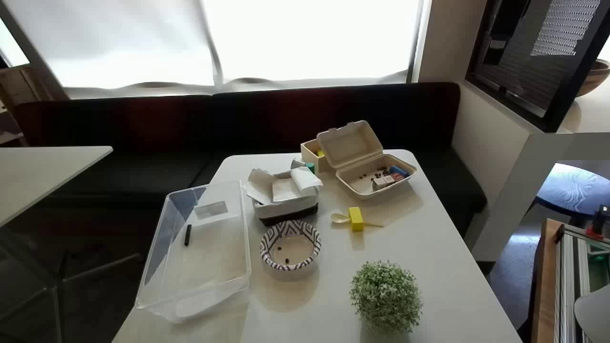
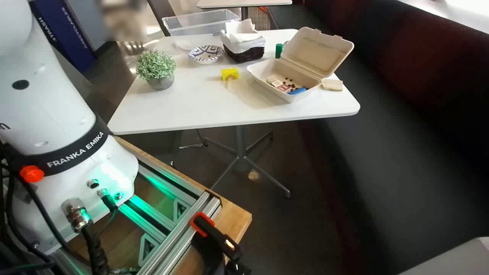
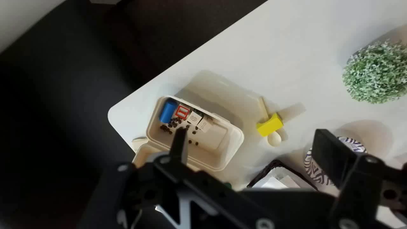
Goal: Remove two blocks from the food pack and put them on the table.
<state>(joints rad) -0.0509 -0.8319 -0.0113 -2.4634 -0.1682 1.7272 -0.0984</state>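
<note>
Left to right in the wrist view, I see an open tan food box (image 3: 219,140) on the white table (image 3: 260,60), lettered blocks (image 3: 194,118) inside (one marked red), the gripper (image 3: 251,132), fingers wide apart, holding nothing, and a yellow block (image 3: 269,125) over a spoon (image 3: 274,139).

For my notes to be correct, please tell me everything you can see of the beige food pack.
The food pack is a beige clamshell box that looks like moulded fibre. Its hinged lid stands open, tilted back, with small tabs on the edge. Its tray rests on the white table near a corner, holding a blue cylinder, marked blocks and dark bits. I cannot tell whether it touches the pale box.
</note>
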